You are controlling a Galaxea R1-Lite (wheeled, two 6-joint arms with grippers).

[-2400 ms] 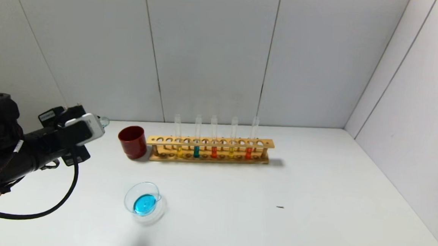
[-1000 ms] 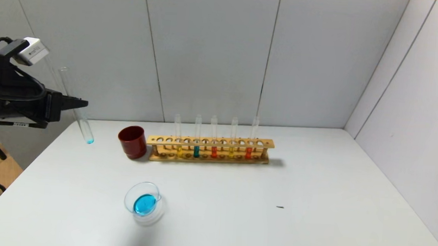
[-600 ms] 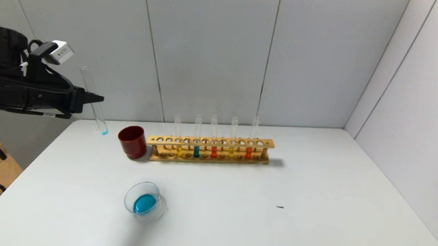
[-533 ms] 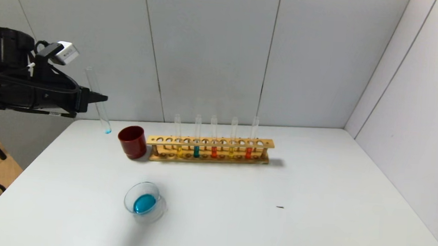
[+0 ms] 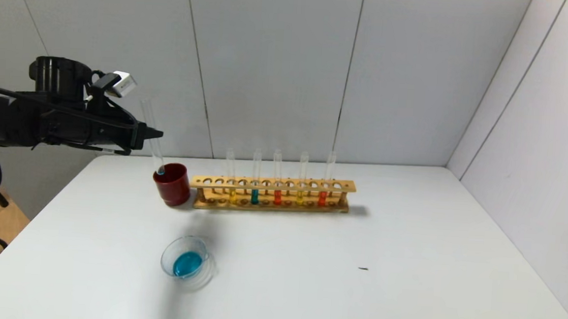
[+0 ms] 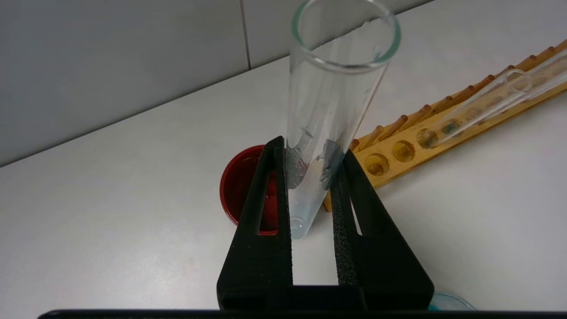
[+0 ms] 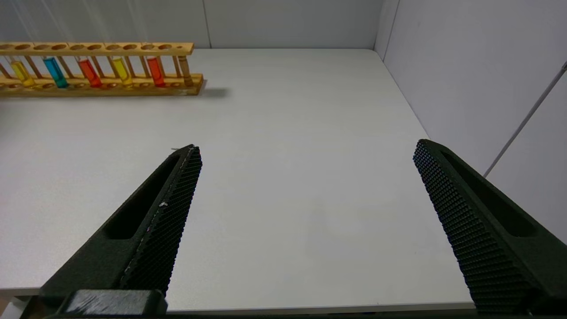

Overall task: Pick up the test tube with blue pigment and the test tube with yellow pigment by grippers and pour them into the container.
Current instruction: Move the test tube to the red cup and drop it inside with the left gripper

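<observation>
My left gripper (image 5: 155, 133) is shut on the test tube with blue pigment (image 5: 149, 114), held nearly upright. The tube is almost empty, with a blue drop at its bottom just over the rim of the dark red cup (image 5: 172, 184). In the left wrist view the jaws (image 6: 310, 148) clamp the tube (image 6: 336, 88) at mid-length. The container (image 5: 186, 262) holds blue liquid near the table's front. Two test tubes with yellow pigment (image 5: 232, 196) (image 5: 300, 196) stand in the wooden rack (image 5: 272, 183). My right gripper (image 7: 305, 148) is open and empty over the table's right side.
The rack also holds a teal tube (image 5: 254, 196) and two orange-red tubes (image 5: 277, 196) (image 5: 322, 198); the right wrist view shows it too (image 7: 102, 48). Grey walls close the back and right. A small dark speck (image 5: 363, 268) lies on the white table.
My left arm has carried the nearly empty blue tube rightward from over the table's left side to above the red cup. The dish and rack have not moved.
</observation>
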